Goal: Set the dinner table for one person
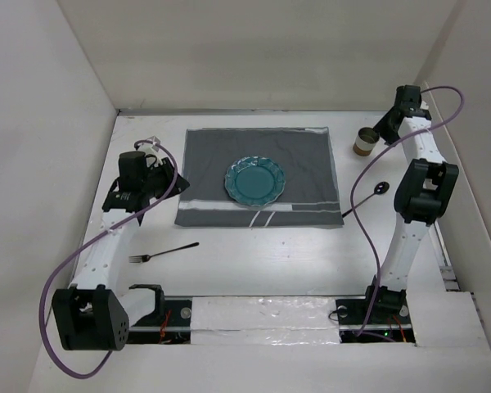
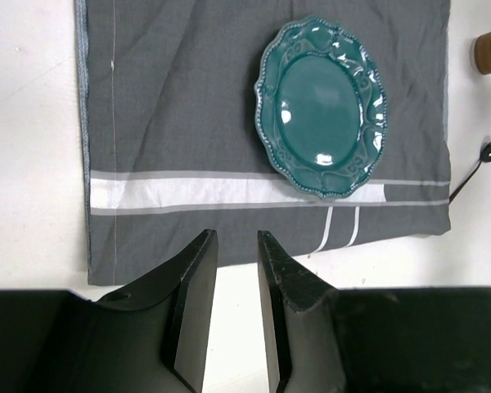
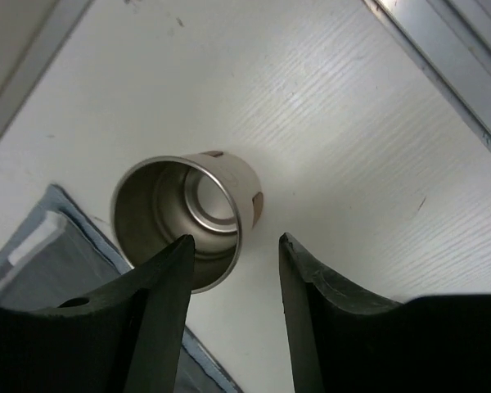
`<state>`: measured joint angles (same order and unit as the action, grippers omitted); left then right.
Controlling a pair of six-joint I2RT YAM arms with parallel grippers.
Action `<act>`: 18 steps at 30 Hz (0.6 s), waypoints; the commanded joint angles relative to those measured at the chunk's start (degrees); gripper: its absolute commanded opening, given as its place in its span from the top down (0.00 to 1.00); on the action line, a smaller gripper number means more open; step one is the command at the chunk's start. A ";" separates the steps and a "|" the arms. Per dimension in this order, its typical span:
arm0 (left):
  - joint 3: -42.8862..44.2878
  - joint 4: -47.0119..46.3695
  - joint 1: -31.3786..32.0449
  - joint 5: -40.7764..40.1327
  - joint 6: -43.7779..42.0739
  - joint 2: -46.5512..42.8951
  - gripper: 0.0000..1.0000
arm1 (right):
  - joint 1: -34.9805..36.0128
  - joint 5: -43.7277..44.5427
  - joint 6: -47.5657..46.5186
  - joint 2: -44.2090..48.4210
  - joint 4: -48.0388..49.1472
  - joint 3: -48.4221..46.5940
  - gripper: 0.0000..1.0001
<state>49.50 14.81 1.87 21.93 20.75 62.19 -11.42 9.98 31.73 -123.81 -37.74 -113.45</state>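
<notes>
My R gripper (image 3: pixel 233 241), jaws apart, by small round metal cup (image 3: pixel 180 213): prob. light, slick, stiff; grip across rim. L gripper (image 2: pixel 236 236) parted, empty.

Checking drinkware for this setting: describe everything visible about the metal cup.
The cup is a small round tumbler, brushed silver metal inside, brownish outside with a pale band. It is empty and stands upright on the white table, just off the far right corner of the grey mat. The right tool hangs open above it, not gripping.
</notes>
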 commanded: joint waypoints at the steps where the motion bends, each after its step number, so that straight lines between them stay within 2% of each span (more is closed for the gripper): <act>1: 1.39 -1.10 0.24 1.09 -0.98 2.05 0.77 | -0.44 -1.10 -2.28 -0.64 -1.63 -4.31 0.50; 2: 2.00 -1.10 0.24 1.27 -0.89 3.36 0.77 | -0.44 -1.10 -2.46 -2.21 -2.16 -4.93 0.54; 4: 2.27 -1.01 0.24 1.44 -0.89 3.81 0.78 | -0.44 -1.45 -2.46 -2.75 -2.34 -5.29 0.56; 5: 2.71 -1.01 0.24 1.53 -0.80 4.68 0.78 | -0.44 -1.71 -2.46 -3.54 -2.52 -5.38 0.67; 6: 2.89 -1.01 0.24 1.62 -0.71 5.13 0.79 | -0.44 -1.80 -2.28 -3.72 -2.60 -5.47 0.72; 8: 3.32 -1.18 0.24 1.88 -0.63 6.18 0.79 | -0.44 -2.33 -2.19 -3.72 -2.00 -4.68 0.81; 10: 3.33 -1.19 0.24 1.88 -0.54 6.53 0.80 | -0.44 -2.94 -2.02 -3.46 -1.20 -3.80 0.85; 11: 3.33 -1.36 0.24 1.80 -0.54 6.88 0.80 | -0.44 -2.95 -2.02 -3.37 -0.94 -3.71 0.94; 15: 2.98 -1.71 0.24 1.88 -0.45 7.33 0.80 | -0.44 -3.21 -2.19 -3.81 -1.11 -4.06 1.00; 18: 3.24 -1.54 0.24 1.80 -0.54 7.50 0.80 | -0.44 -2.95 -2.19 -3.28 -1.20 -3.80 1.00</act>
<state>50.28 14.76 1.87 22.65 20.64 69.67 -11.57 7.05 30.17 -128.11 -39.90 -115.98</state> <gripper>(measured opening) 0.199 0.026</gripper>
